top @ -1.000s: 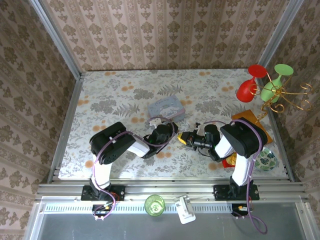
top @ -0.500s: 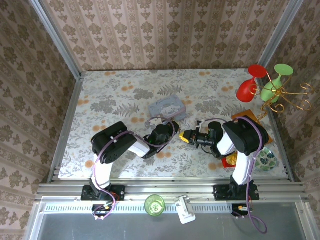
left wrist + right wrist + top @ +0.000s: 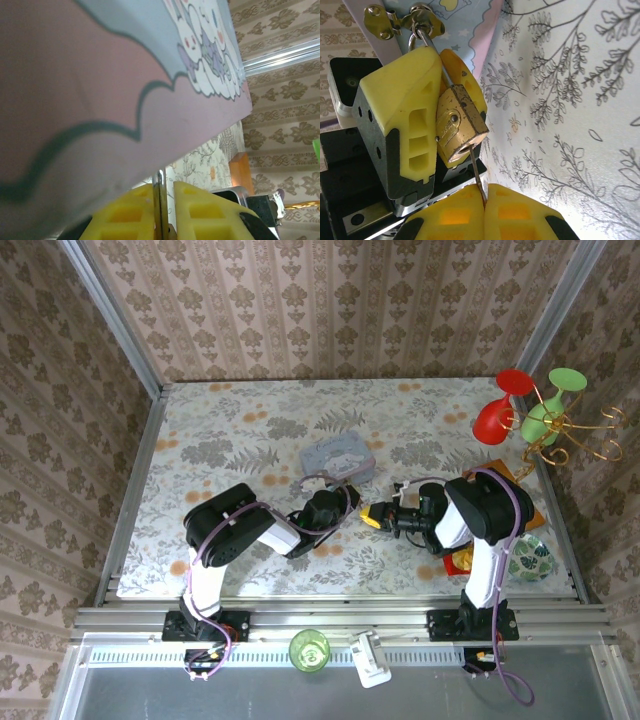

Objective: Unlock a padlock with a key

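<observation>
The right wrist view is the clearest. The padlock (image 3: 459, 124), small and brass, sits clenched between the yellow left fingers (image 3: 439, 65), one broad finger on its near face and the other behind it. Its silvery shackle (image 3: 422, 36) runs up past those fingertips and through the brass latch (image 3: 402, 20) of the pale blue tin (image 3: 465, 17). The lock's keyhole end points down toward the right fingers (image 3: 484, 200). These are pressed together on the key (image 3: 476, 176), whose thin blade reaches from their tips up to the keyhole end of the lock.

The left wrist view shows neither the lock body nor the keyhole. The tin's lid (image 3: 100, 75), with its cartoon animals, looms just above the left fingers (image 3: 161, 200). A thin metal edge stands upright in the narrow gap between them, and I cannot tell which part it is.

From the top camera, the left fingers (image 3: 350, 508) and the right fingers (image 3: 375, 513) meet tip to tip just on the near side of the tin (image 3: 338, 457), above the flowered bench (image 3: 220, 440). The lock and key are too small to make out there. Well off to the right of the right fingers hang a red glass (image 3: 495, 418) and a green glass (image 3: 545, 412).
</observation>
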Motion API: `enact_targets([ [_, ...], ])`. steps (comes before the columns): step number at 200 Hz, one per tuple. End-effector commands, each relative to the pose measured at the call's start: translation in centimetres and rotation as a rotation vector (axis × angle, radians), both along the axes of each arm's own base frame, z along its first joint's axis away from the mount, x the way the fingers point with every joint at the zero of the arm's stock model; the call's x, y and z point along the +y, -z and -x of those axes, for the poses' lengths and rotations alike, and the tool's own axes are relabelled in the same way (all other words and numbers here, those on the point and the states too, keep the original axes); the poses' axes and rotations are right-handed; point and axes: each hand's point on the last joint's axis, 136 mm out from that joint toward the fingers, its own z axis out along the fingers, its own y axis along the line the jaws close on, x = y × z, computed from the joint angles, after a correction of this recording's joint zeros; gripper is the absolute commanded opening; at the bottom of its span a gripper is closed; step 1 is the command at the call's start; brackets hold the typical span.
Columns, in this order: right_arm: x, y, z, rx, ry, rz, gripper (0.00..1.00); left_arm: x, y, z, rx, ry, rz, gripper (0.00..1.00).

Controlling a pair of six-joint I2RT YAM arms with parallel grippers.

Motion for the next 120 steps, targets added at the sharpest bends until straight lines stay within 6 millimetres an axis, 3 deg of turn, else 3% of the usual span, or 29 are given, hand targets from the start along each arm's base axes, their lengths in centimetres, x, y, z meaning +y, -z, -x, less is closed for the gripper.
enact_targets([
  [1,-0.2,-0.6,-2.5,-0.093,0.055,0.020,0.00,-4.2,-3.6,3.2,-0.043,0.182,0.110,0.00],
  [49,0.1,-1.6,-2.6,-0.120,0.035,0.005,0.00,-4.8,-3.6,3.2,-0.052,0.191,0.102,0.00],
  [91,0.5,-0.4,-2.0,-0.082,0.007,0.002,0.00,-4.6,-4.0,2.9,-0.062,0.178,0.137,0.00],
  [120,0.7,-1.9,-2.2,-0.090,-0.014,-0.032,0.00,-4.6,-4.9,2.9,-0.090,0.187,0.178,0.00],
])
